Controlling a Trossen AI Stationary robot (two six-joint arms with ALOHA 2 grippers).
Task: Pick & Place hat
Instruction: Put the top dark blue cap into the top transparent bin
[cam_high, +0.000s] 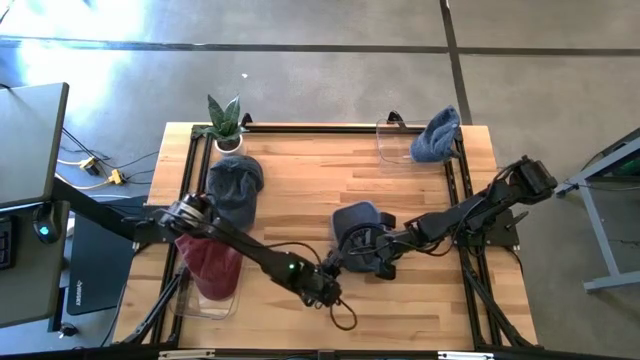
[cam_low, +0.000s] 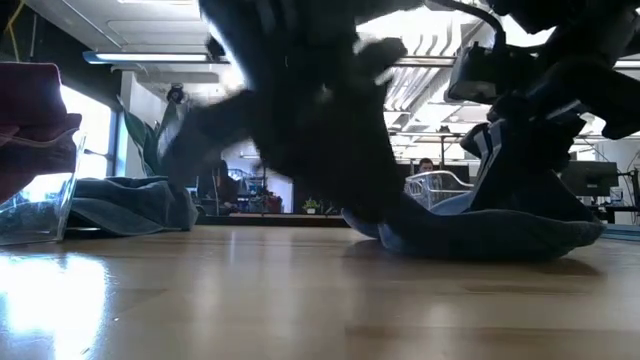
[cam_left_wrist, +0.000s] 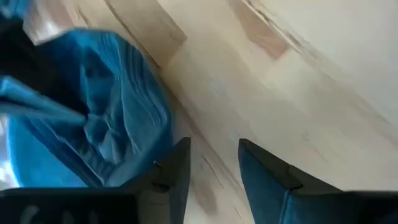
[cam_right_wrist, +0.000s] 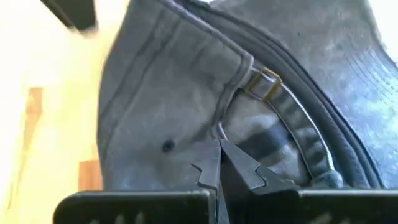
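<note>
- The blue cap lies near the middle of the wooden table, and the right gripper sits right on its near edge.
- In the right wrist view the right gripper has its 2 fingers pressed together on the cap's grey-blue fabric, just below the brass strap buckle; I judge it is pinching the cloth.
- The left gripper hangs low over bare wood, just beside the cap; its own camera shows the fingers parted with nothing between them and blue fabric off to 1 side.
- The relation that matters: the cap lies directly under the right gripper's tips and away from the left one, so the right arm is the nearer and is probably the 1 to carry it.
- The cap's brim-to-strap axis runs roughly across the right arm's reach.
- Other hats around: 1 blue cap by a potted plant, a maroon one in a clear bin, another blue one on a clear bin at the far right corner.
- The tabletop is smooth, pale planking inside a black frame.
- Beyond the table the low view shows an office with ceiling lights, and a person far off.
</note>
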